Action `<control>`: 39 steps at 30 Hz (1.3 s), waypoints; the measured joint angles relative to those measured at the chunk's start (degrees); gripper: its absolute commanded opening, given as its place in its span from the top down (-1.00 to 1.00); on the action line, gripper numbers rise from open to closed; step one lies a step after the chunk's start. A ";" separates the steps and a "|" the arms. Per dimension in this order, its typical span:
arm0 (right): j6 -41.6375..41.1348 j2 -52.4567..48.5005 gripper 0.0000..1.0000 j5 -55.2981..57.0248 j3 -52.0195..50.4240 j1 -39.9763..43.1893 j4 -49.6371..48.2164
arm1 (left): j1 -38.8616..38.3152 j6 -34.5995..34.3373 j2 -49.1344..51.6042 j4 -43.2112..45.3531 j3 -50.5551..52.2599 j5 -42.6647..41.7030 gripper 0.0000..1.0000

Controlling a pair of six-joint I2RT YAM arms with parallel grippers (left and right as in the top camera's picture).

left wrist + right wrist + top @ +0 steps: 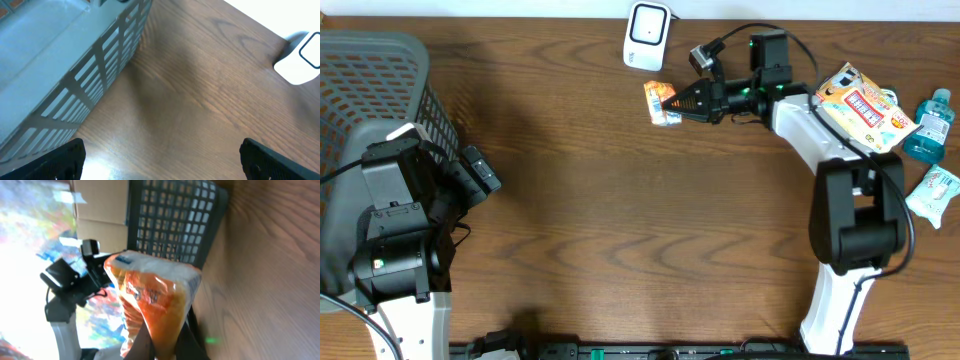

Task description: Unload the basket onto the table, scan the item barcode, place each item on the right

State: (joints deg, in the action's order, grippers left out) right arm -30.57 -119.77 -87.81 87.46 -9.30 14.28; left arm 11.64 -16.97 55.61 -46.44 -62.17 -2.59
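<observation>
**Overhead:** An orange-and-white crinkled plastic snack packet [660,103] is being gripped by the right fingers [695,99], which are clamped together on its edge. This is happening at the far middle of the brown wooden counter [620,220]. The packet is being held just in front of the white rounded-square barcode scanner [647,35], near it but apart. It is not touching the counter. The left fingers [480,172] are being held wide apart beside the grey slotted plastic basket [380,90] at the left edge. A colourful printed flat pack [860,108], a blue translucent bottle [928,125] and a small white-and-green sachet [932,192] are lying at the right edge.

**Left wrist:** The black left fingers [60,160] are being shown at the two lower corners, spread wide, with only counter [200,95] between them. The basket wall [65,70] is filling the upper left. The scanner [300,60] is being cut off by the right edge.

**Right wrist:** The packet [150,295] is being pinched at its lower end by the dark right fingers [194,342]. The basket [170,215] and the left arm [65,290] are being seen behind it.
</observation>
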 measured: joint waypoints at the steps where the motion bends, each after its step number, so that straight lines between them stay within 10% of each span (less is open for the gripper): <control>1: 1.84 0.98 0.98 -0.04 0.00 0.04 1.77 | 0.00 0.02 0.02 -0.02 0.00 0.00 -0.96; 15: 23.34 5.51 0.98 -0.44 0.24 0.02 11.87 | 0.00 0.00 0.02 -0.02 0.00 -0.02 -0.95; 39: 27.19 5.51 0.98 -0.46 0.24 -2.78 5.62 | 0.00 0.00 0.00 0.00 0.00 -0.02 -0.96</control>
State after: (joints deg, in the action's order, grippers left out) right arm -3.38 -114.26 -88.27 87.70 -12.08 19.90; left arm 11.64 -16.97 55.61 -46.44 -62.17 -2.61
